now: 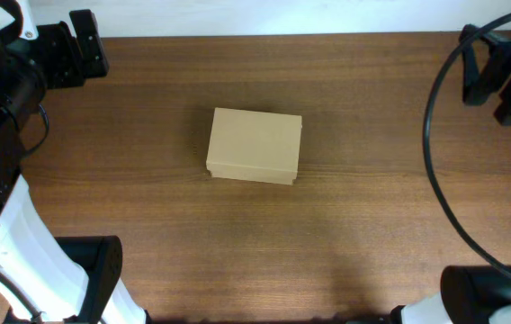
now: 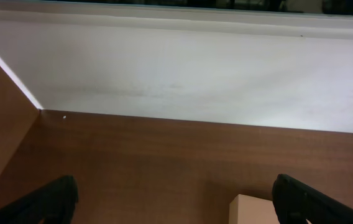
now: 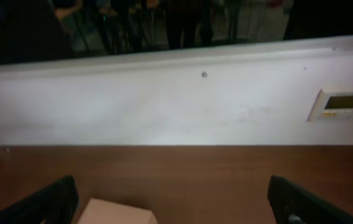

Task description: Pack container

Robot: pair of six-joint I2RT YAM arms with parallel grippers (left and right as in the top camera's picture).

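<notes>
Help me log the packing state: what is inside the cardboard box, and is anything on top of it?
The container is closed, so its inside is covered and cannot be seen. Its top is bare in the overhead view.

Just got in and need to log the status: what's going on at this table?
Nothing is being handled right now. The container, a plain tan cardboard box, sits near the middle of the table with its lid apparently shut. The left hand and the right hand are both open and empty, up by the table's far corners, well apart from it. No items to pack are in view, so packing looks not yet started.
</notes>
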